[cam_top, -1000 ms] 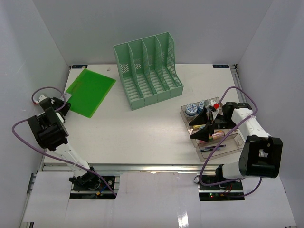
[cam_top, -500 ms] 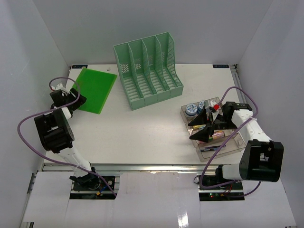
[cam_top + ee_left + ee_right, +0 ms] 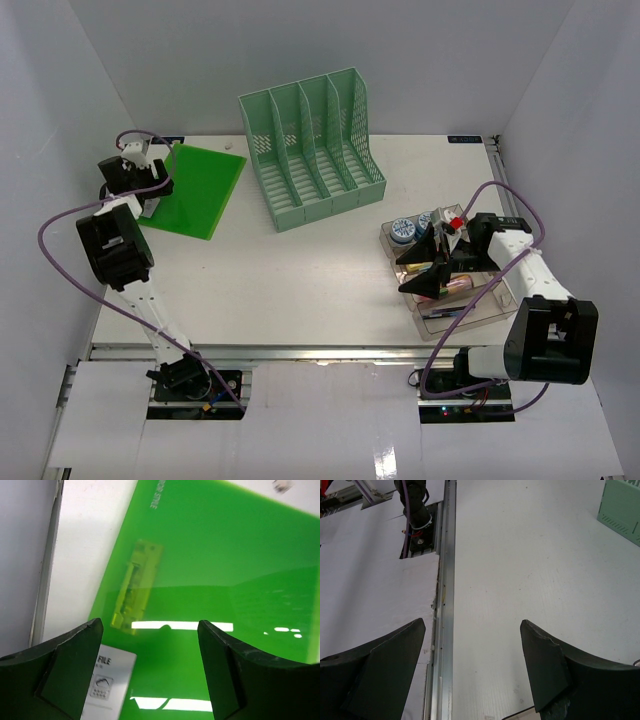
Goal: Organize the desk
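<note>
The desk (image 3: pixel 300 270) is a wide white tabletop with a metal front rail (image 3: pixel 442 605). A bright green file folder (image 3: pixel 195 190) lies flat at its far left. My left gripper (image 3: pixel 140 172) hovers over the folder's left edge, open, nothing between its fingers. In the left wrist view the folder (image 3: pixel 215 555) fills the picture, with a white label (image 3: pixel 107 685) beside the left finger and bare desk (image 3: pixel 85 545) to the left. My right gripper (image 3: pixel 425 265) stands open and empty at the left edge of the clear tray (image 3: pixel 470 310); its wrist view shows bare desk (image 3: pixel 520 555) and the front rail.
A green slotted file rack (image 3: pixel 312 150) stands at the back centre; its corner (image 3: pixel 622 507) shows in the right wrist view. The clear tray holds small items, among them blue-capped ones (image 3: pixel 403 229). White walls close in both sides and the back.
My left gripper has opened and swung away from me along the folder's left edge. The folder has settled flat, shifted slightly. The right arm has barely moved.
</note>
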### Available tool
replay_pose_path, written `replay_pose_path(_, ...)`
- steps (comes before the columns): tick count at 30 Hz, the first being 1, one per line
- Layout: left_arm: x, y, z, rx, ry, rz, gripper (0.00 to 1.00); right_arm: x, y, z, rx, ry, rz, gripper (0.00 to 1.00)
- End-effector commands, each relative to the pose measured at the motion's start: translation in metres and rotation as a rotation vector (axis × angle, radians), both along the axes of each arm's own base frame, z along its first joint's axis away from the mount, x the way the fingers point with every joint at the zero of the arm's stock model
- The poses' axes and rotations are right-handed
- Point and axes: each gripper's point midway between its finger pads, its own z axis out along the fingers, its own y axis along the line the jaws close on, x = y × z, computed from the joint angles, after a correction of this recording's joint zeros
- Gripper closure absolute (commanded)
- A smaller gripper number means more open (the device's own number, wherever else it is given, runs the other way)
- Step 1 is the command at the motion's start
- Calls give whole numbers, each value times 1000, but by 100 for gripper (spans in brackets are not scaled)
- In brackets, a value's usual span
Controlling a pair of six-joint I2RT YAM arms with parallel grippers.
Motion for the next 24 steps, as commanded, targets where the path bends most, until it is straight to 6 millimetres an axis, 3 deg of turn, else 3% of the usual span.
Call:
replay_pose_path(1,11,27,6,127,-2,-17,12,1,3,18,34,-33,-3,17)
replay_pose_path(5,16,42,-5,144,6,-3,12,1,3,17,36,-28,-3,17)
replay_pose_path(12,24,46,-20,158,5,-18,12,2,3,16,35,-22,0,17)
replay_pose_path(22,4,25,-57,89,102,-66,16,3,3,16,33,-20,1,17)
replay_pose_path(24,-2,21,-52,84,109,-63,17,2,3,18,32,-29,2,17)
